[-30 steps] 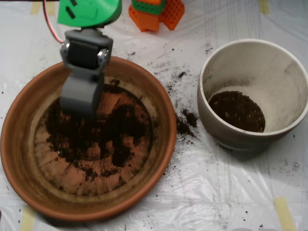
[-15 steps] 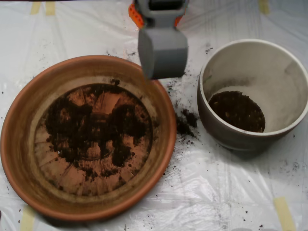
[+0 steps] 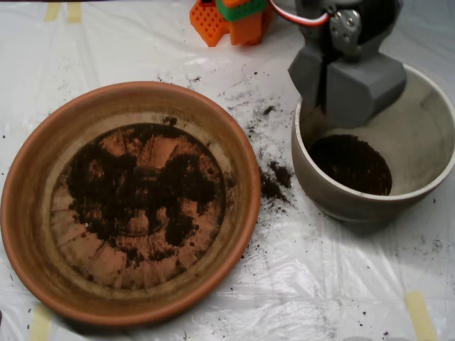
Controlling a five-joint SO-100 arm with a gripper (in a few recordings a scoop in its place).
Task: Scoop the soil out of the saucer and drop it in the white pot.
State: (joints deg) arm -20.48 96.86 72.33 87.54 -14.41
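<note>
My end effector [image 3: 346,89] — the grey clamshell scoop — hangs over the upper-left rim of the white pot [image 3: 426,153], its two halves slightly apart with a narrow dark gap between them, so it reads as a little open, though I cannot see whether anything is inside; above it a red and white cable [image 3: 295,14] loops toward my arm. The pot stands on the right of the plastic-covered surface [image 3: 320,284], its pale interior dusty, with a round patch of dark soil [image 3: 350,163] lying at its bottom. The terracotta saucer [image 3: 28,206] sits well to the left, apart from the pot; more soil [image 3: 142,188] is spread in a thin, broken layer across its ridged base, the orange clay showing through in gaps, mostly toward the lower edge. Between saucer and pot, spilled crumbs [image 3: 274,181] lie on the surface in a small clump just beside the pot's outer wall, with finer specks scattered up toward the top edge; an orange and green block [image 3: 234,18] stands at the top, and strips of tan tape [image 3: 419,312] hold the sheet at the corners.
</note>
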